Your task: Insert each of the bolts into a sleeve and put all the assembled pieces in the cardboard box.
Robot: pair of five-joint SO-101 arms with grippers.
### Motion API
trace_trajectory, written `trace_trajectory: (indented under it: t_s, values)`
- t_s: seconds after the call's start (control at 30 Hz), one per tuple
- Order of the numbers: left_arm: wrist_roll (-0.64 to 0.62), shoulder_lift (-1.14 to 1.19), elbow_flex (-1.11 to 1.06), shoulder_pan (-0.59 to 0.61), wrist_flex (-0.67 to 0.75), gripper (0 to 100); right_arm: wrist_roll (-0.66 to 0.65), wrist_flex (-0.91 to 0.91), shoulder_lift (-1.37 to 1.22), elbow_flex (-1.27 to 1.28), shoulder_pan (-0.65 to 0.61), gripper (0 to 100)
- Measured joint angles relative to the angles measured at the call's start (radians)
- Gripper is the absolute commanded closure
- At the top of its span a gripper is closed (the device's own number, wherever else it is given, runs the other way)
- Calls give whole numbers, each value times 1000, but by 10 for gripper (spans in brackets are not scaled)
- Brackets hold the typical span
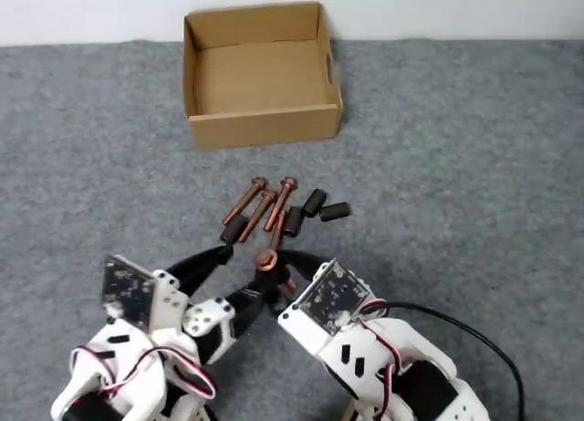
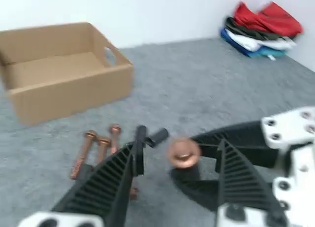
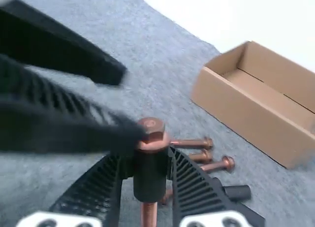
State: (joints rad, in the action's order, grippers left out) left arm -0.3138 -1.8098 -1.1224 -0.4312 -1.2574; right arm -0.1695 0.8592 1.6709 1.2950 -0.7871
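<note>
My right gripper (image 3: 149, 180) is shut on a black sleeve (image 3: 149, 178) with a copper bolt (image 3: 150, 134) standing upright through it, head on top. In the high view this assembled piece (image 1: 266, 258) stands just in front of the loose parts. My left gripper (image 2: 179, 160) is open, one finger on each side of the bolt head (image 2: 183, 152) without touching it. Four loose bolts (image 1: 260, 205) and several black sleeves (image 1: 313, 203) lie in a cluster on the grey mat. The cardboard box (image 1: 262, 72) stands beyond them with nothing inside.
The grey mat (image 1: 456, 165) covers the whole table. A pile of coloured cloth (image 2: 261, 27) lies far off by the wall. A black cable (image 1: 474, 334) runs from the right arm.
</note>
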Motion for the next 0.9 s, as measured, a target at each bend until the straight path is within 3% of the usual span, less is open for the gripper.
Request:
trace_trajectory:
  t_s: [0.1,0.27,0.47,0.7,0.9]
  values:
    - [0,0,5,117,0,994,71,9,0,0,95,991]
    - [0,0,-54,287,0,997,233,95,0,0,295,991]
    - [95,2,-282,457,69,996,348,184,-137,-130,394,991]
    - [175,5,-545,512,215,995,459,229,-523,-423,399,991]
    - [176,5,-566,512,226,995,476,193,-882,-703,407,991]
